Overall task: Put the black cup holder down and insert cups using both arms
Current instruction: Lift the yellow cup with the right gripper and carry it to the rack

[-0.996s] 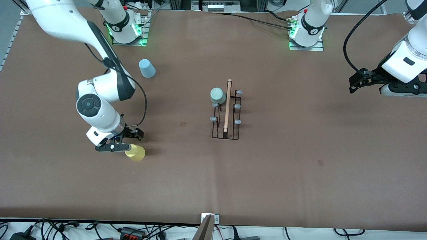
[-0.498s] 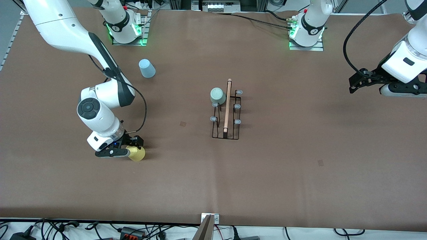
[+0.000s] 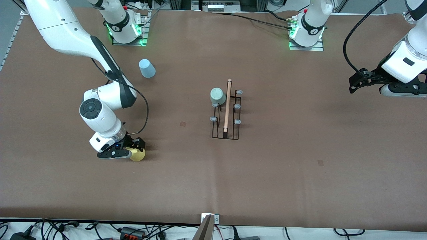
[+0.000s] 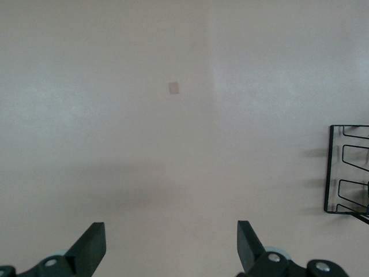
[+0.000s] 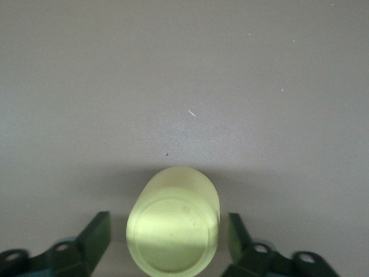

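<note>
The right hand (image 3: 132,150) is lowered at the yellow cup (image 3: 137,154), which lies toward the right arm's end of the counter (image 3: 300,173); its fingers (image 5: 97,236) are spread wide on either side of the cup, apart from it. The left hand (image 3: 354,84) is held open, waiting over the left arm's end. The black cup holder (image 3: 227,115) stands mid-counter, with the green cup (image 3: 217,95) on a peg farthest from the front camera. The blue cup (image 3: 146,68) is seen near the right arm's base
</note>
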`<act>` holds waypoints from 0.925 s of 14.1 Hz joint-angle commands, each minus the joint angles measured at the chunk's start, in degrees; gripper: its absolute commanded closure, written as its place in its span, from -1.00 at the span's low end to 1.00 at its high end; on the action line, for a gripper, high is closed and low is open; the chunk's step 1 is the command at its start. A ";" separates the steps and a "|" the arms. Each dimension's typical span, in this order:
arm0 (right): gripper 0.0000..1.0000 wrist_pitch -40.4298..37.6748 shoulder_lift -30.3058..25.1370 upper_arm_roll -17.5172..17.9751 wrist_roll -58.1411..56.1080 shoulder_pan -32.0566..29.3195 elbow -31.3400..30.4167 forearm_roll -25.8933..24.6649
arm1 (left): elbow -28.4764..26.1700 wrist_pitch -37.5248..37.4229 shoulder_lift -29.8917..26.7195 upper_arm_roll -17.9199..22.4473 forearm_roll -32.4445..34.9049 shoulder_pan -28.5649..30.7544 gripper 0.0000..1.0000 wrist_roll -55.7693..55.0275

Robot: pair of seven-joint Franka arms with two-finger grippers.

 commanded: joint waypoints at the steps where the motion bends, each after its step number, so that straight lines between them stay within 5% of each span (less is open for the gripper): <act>1: 0.56 0.51 0.34 0.50 -2.75 -0.58 0.63 -0.71 | -0.48 -0.08 -0.57 -0.19 -0.93 0.40 -1.00 0.81; 5: 0.73 -4.37 -3.68 0.58 -2.06 0.20 0.20 1.12 | -0.57 -0.08 -0.57 -0.19 -0.93 0.40 -1.00 0.81; 9: 0.74 -20.29 -15.36 0.50 3.20 6.96 0.19 13.69 | -0.48 -0.08 -0.57 -0.19 -0.93 0.40 -1.00 0.73; 13: 0.76 -22.52 -18.82 0.67 21.90 15.38 1.16 13.45 | -0.48 -0.08 -0.57 -0.19 -0.93 0.40 -1.00 0.73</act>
